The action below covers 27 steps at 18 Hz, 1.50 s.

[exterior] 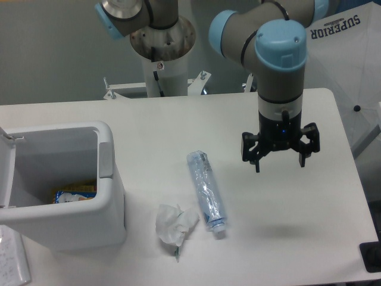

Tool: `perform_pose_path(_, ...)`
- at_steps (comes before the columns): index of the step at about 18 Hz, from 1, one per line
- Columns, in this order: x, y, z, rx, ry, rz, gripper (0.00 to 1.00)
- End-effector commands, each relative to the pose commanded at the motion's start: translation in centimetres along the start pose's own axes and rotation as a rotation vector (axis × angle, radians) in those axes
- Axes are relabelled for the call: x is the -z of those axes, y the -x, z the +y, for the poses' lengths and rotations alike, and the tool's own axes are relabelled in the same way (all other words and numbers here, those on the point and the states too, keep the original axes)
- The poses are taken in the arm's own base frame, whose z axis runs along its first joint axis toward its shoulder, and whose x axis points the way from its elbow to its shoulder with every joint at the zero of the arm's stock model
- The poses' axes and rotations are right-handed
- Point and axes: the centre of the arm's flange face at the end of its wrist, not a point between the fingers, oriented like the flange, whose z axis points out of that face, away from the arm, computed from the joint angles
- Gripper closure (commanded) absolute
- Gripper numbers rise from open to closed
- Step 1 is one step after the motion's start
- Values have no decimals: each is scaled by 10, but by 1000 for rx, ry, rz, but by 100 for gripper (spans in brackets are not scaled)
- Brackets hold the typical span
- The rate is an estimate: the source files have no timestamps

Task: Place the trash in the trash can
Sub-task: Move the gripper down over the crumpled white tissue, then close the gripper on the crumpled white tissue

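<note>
Crumpled white tissue wad (174, 224) and crushed clear plastic bottle (205, 189) lie on the white table (178, 128), just right of the boxy white bin (62, 182). Black gripper (279, 161) hovers wide open, empty.

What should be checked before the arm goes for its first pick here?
1. Gripper open and empty: ok, fingers spread, nothing between them.
2. Bottle free to grasp: ok, lying flat on the table, apart from the tissue.
3. Tissue reachable: ok, loose on the table beside the bin.
4. Bin open: ok, lid swung back, opening faces up.
5. Room in the bin: ok, only a small packet at the bottom.
6. Gripper above a target: not ok, it hangs to the right of the bottle.
</note>
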Motion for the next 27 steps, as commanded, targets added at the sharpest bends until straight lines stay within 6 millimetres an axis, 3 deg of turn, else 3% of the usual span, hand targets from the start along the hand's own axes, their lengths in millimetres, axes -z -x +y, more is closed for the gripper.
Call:
perform_pose_path(3,-15,-16,-8,23,3,11,0)
perform_pose_path(11,-69,-101,-37,-32,38,74,0)
perform_pose_path(19,-131,-182,-35,-149,124,141,0)
perform_pose_path(22,-144,-196,-27,-176,147,153,0)
perform_pose_path(24,-146,-216,-29,-149,142,157,0)
perform_pose_path(27,-152,-222,-34,-95,114,151,0)
